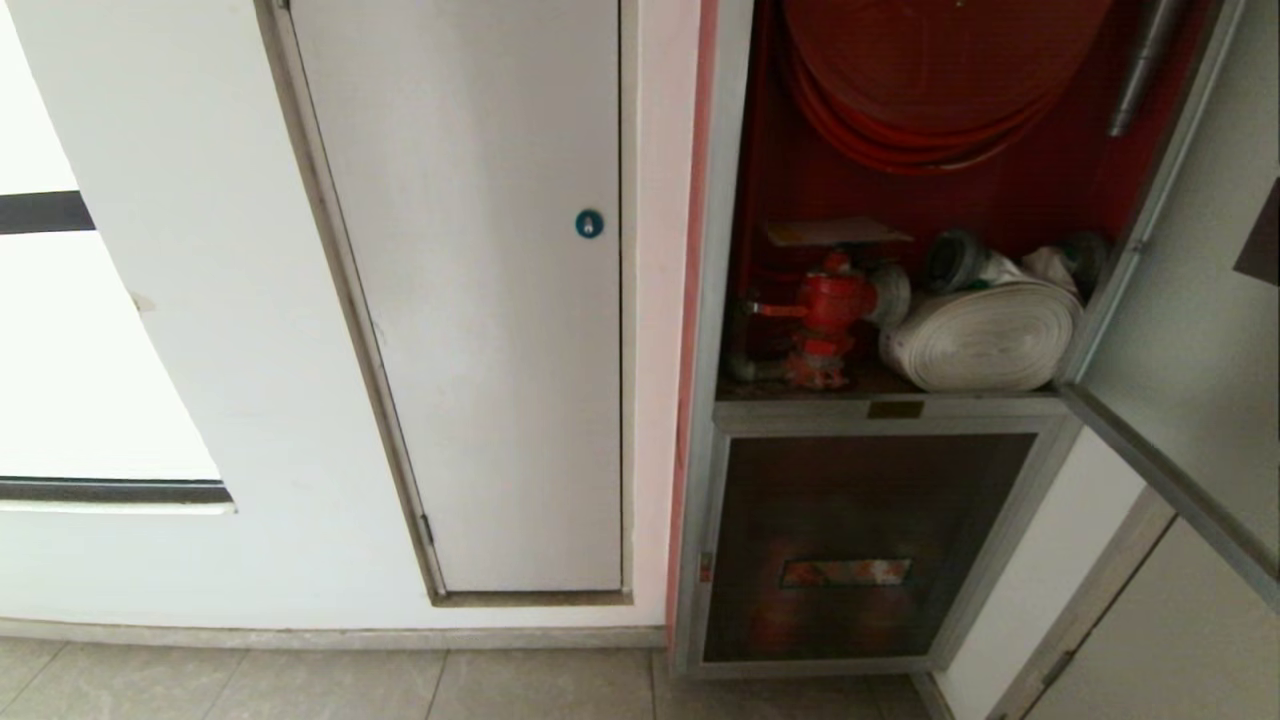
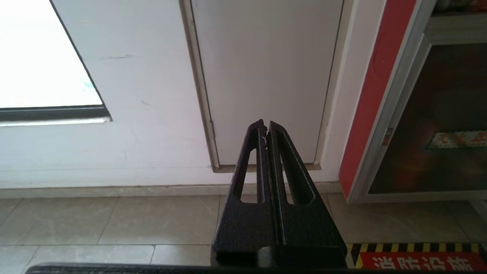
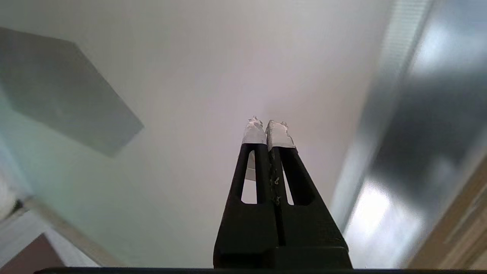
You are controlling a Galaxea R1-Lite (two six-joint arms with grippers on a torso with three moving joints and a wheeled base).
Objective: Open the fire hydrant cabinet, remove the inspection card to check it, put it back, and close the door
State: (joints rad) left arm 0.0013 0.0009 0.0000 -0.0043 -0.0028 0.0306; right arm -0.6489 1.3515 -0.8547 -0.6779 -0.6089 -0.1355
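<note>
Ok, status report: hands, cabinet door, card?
Both hands shut, empty: left hand low by the white closet, right hand facing the door. Door open. Inspection card on the red valve. Nothing blocking.

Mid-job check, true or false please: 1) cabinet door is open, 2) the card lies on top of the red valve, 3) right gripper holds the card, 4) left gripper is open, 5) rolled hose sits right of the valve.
1) True: the door stands swung out from the fire hydrant cabinet.
2) True: the inspection card lies flat above the red valve.
3) False: the right gripper is shut on nothing.
4) False: the left gripper is shut.
5) True: the rolled hose sits right of the valve.
</note>
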